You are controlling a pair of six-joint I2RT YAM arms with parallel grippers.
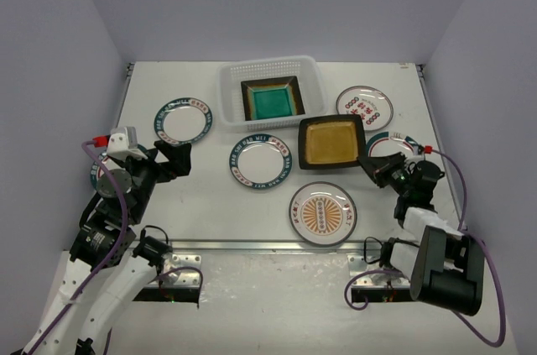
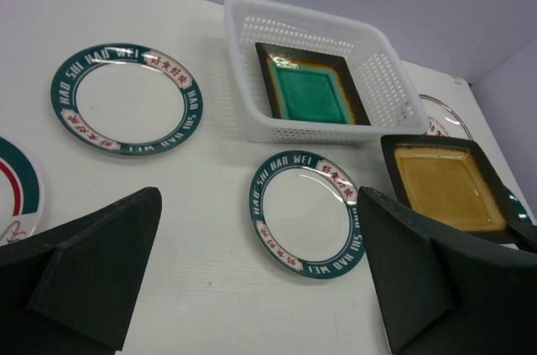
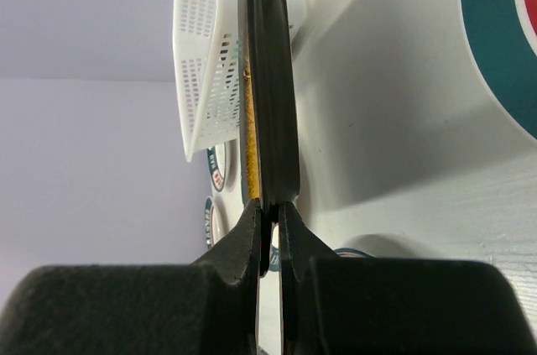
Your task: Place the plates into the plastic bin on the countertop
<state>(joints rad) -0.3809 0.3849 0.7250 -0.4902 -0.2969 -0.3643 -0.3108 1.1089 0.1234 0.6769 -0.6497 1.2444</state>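
The white lattice bin (image 1: 312,78) stands at the back centre with a square teal plate (image 1: 273,102) lying in it. My right gripper (image 1: 367,164) is shut on the near right rim of the square amber plate (image 1: 331,141), held just in front of the bin's right corner. In the right wrist view the plate (image 3: 273,78) is edge-on between my fingers (image 3: 239,242). My left gripper (image 1: 174,158) is open and empty, and in its wrist view (image 2: 258,197) it faces a round teal-rimmed plate (image 2: 307,212), the bin (image 2: 252,112) and the amber plate (image 2: 443,183).
Round plates lie on the countertop (image 1: 210,204): teal-rimmed ones at the left (image 1: 183,120) and centre (image 1: 261,161), one partly under the left arm (image 1: 95,174), a red-motif one (image 1: 364,103), an orange-motif one (image 1: 323,213), and one beneath the right wrist (image 1: 393,142).
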